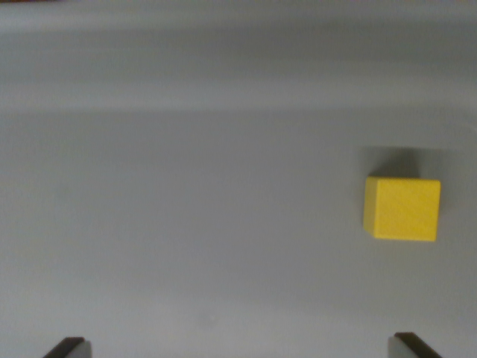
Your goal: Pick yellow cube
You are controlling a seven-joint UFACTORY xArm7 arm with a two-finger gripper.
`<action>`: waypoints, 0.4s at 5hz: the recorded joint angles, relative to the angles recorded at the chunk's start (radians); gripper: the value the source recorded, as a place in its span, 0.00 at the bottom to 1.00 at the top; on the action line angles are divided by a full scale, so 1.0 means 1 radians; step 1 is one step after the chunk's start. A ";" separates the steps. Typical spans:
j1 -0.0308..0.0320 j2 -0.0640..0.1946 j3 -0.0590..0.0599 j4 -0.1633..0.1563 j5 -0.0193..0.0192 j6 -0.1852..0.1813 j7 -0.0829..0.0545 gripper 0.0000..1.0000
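Two dark fingertips (68, 347) are showing at the bottom corners, so the end effector (238, 349) is standing wide open and gripping nothing. One yellow cube (402, 209) is sitting on the grey table (186, 186), off toward the wrist view's right, not yet centred for a grasp.

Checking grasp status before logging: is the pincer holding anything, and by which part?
Nothing is held. The pincer is open, only its two dark fingertips showing at the bottom edge. The yellow wooden cube sits apart on the grey surface.
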 joint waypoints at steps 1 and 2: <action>0.0000 0.000 0.000 0.000 0.0000 0.000 0.000 0.00; -0.0112 0.037 -0.006 -0.012 0.0032 -0.044 -0.021 0.00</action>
